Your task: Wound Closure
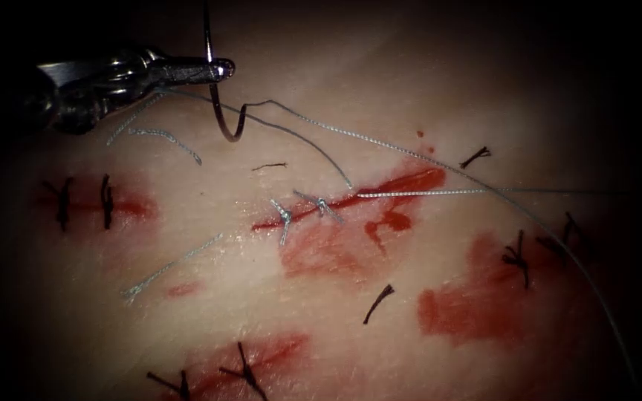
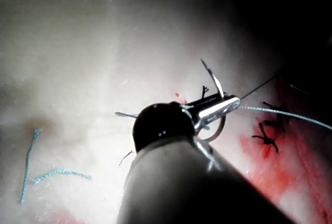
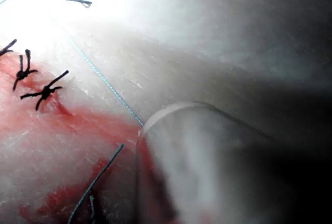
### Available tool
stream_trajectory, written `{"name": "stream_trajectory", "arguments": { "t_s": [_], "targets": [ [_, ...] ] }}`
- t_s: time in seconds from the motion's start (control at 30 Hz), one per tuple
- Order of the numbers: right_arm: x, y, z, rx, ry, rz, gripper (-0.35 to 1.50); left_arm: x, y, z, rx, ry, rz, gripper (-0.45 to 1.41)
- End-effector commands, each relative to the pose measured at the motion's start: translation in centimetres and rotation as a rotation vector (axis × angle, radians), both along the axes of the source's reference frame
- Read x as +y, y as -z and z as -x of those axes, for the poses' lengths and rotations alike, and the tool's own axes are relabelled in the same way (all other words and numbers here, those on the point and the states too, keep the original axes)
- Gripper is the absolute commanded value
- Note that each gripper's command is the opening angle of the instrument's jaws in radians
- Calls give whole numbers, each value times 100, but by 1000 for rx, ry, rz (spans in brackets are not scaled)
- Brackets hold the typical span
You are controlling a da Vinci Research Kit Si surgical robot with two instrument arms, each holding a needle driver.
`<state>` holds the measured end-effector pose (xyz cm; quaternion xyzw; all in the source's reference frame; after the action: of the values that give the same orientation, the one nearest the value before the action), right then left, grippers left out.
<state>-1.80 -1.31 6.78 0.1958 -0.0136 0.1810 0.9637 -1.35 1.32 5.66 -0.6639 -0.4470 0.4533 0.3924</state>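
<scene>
Needle (image 1: 217, 96) held clear of the tissue (image 1: 261, 297), up and left of the cut (image 1: 351, 199), hook end hanging down. Left tool (image 1: 221, 70) clamped on it about mid-curve, jaws together. Same grip seen in the left wrist view (image 2: 228, 107), needle (image 2: 218, 86) crossing the jaws. Pale thread (image 1: 410, 148) trailing from the needle rightward across the tissue, over the cut. Two pale stitches (image 1: 302, 208) already across the cut's left part, red fluid (image 1: 484, 297) smeared around. Dark stitches (image 1: 518, 256) farther right. Right tool: shaft alone in the right wrist view, jaws cannot be judged.
</scene>
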Motion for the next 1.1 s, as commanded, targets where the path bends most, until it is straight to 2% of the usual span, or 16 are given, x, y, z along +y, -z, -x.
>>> {"name": "stream_trajectory", "arguments": {
  "t_s": [0.03, 0.4, 0.57, 0.77, 0.97, 1.1],
  "targets": [
    [-3, -3, -3, -6, -11, -9, -35, 0, -5, 4, 0, -1, -1, -45],
    [-13, 2, 45, -99, -59, -79, -35, 0, -5, 4, -1, -1, -1, -45],
    [-22, 8, 74, -175, -75, -149, -35, 0, -5, 4, -1, -1, -2, -45],
    [-23, 11, 98, -213, -107, -161, -35, 2, -3, 1, 1, 1, -7, -45],
    [-26, 16, 139, -260, -150, -177, -35, 4, -1, 0, 1, 2, -10, -45],
    [-26, 17, 149, -271, -154, -185, -35, 4, -1, -1, 1, 2, -10, -45]
  ]
}}
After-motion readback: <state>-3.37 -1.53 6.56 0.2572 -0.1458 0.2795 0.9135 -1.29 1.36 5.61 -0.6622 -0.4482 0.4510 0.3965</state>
